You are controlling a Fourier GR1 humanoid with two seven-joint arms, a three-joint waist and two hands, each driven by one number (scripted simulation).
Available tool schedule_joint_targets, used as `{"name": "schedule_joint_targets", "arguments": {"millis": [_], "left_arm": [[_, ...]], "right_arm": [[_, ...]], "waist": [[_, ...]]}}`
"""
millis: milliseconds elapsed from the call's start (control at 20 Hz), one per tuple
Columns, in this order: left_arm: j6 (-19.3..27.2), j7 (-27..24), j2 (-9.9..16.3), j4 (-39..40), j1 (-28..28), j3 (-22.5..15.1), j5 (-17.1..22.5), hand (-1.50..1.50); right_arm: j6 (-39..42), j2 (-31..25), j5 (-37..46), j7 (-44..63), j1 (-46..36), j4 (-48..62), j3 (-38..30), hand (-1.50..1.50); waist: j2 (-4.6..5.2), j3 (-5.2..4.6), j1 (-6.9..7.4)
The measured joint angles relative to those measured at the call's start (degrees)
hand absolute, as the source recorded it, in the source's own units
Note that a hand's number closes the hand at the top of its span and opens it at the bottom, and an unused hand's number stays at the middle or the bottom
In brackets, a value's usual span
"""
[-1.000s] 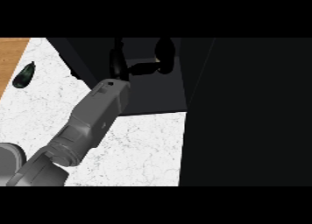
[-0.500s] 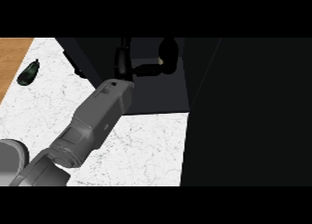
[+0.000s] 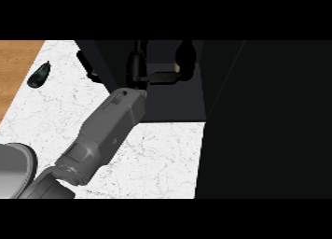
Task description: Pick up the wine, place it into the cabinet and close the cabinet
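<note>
The wine (image 3: pixel 39 74) is a dark bottle with a tan label inside the cabinet. My left hand (image 3: pixel 155 74) is just to the left of it, at the end of a grey forearm (image 3: pixel 107 130) that rises from the lower left. The hand reaches into the dark cabinet (image 3: pixel 176 102), black against its black inside. Its fingers (image 3: pixel 136 58) look stretched upward and hold nothing. The right hand does not show.
A wide black cabinet panel (image 3: pixel 272 121) fills the right side of the view from top to bottom. A wooden strip (image 3: pixel 7 70) borders the counter at the left. Bare marble lies below the cabinet, right of the forearm.
The hand and forearm have shifted slightly right. The small dark green thing still lies on the counter and appears a little further right in the view.
</note>
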Motion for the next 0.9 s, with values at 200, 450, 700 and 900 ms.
{"name": "schedule_joint_targets", "arguments": {"millis": [200,450,700,900], "left_arm": [[0.2,0.99,-0.05,-5.59,3.01,-0.57,-0.53,-1.5],[0.39,3.7,1.39,-15.33,8.88,-2.38,-1.49,-1.5],[1.54,6.53,1.88,-27.5,16.89,-5.87,-2.92,-1.5],[3.2,9.22,2.47,-38.1,24.17,-8.73,-3.63,-1.5]], "right_arm": [[-0.09,0.13,0.14,-1.23,1.9,-0.01,0.99,-1.5],[-0.95,0.27,0.49,-1.01,1.81,0.04,1.96,-1.5],[-0.84,-0.28,0.64,-1.47,1.51,0.15,1.1,-1.5],[-1.13,-0.58,0.82,-1.28,1.69,0.09,1.79,-1.5]], "waist": [[-0.3,0.01,0.49],[-0.54,-0.01,1.24],[-0.62,0.0,1.65],[-0.62,0.0,1.65]]}}
